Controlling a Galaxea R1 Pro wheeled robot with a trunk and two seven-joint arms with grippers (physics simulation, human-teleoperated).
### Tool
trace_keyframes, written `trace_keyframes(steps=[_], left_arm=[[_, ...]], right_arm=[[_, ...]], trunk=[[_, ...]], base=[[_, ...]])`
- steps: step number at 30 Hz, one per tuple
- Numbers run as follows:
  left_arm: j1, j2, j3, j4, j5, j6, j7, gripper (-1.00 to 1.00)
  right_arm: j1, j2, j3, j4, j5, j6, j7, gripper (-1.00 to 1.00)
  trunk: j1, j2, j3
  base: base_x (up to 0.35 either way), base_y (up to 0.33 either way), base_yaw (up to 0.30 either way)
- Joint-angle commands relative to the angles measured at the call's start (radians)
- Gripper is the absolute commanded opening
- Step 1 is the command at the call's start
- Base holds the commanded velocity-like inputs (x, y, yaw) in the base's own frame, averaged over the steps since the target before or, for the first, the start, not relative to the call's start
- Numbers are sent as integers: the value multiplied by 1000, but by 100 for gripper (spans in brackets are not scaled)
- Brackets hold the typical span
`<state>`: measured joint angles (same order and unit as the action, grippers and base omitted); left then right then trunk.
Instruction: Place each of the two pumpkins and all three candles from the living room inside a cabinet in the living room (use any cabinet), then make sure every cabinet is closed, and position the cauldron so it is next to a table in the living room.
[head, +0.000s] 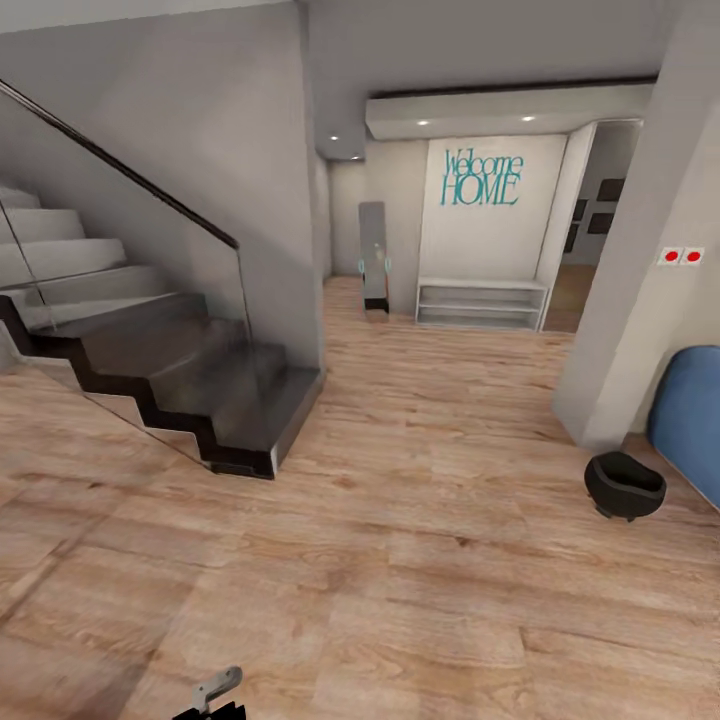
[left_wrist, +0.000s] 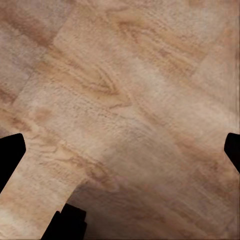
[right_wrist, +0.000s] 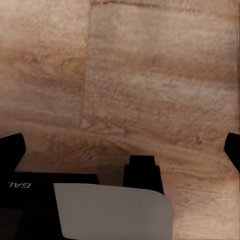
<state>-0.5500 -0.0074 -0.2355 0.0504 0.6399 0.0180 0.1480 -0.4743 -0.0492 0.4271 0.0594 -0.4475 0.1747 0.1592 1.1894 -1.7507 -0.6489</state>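
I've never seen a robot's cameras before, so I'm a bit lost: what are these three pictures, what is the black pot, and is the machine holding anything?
These are simulator renders from a wheeled robot with two arms. The big picture comes from a camera on its head, looking forward and down into a hallway: a dark staircase with a glass rail, a white wall with teal "Welcome HOME" lettering, a low white shelf and a light wood plank floor. The small round-bellied black cauldron stands on that floor beside a blue sofa edge.

The two small pictures come from cameras near each arm's jaws, pointing down at the floor. The dark shapes at the edges of each are the jaws, spread wide. Nothing sits between them, so both look empty.
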Motion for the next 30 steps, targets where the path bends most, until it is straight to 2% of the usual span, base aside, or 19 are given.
trace_keyframes(steps=[1,6,19,30], left_arm=[[-1,-1,-8,1,6,2,2,100],[-1,0,-8,1,6,2,2,100],[-1,-1,-8,1,6,2,2,100],[-1,-2,-8,2,6,2,2,100]], right_arm=[[-1,0,9,2,-10,2,5,100],[-1,0,9,2,-10,2,5,100],[-1,0,10,2,-8,2,5,100],[0,0,10,2,-8,2,5,100]], trunk=[[1,0,-1],[1,0,-1],[1,0,-1],[1,0,-1]], base=[[334,0,-262],[334,0,-204],[335,99,-27],[335,132,-253]])
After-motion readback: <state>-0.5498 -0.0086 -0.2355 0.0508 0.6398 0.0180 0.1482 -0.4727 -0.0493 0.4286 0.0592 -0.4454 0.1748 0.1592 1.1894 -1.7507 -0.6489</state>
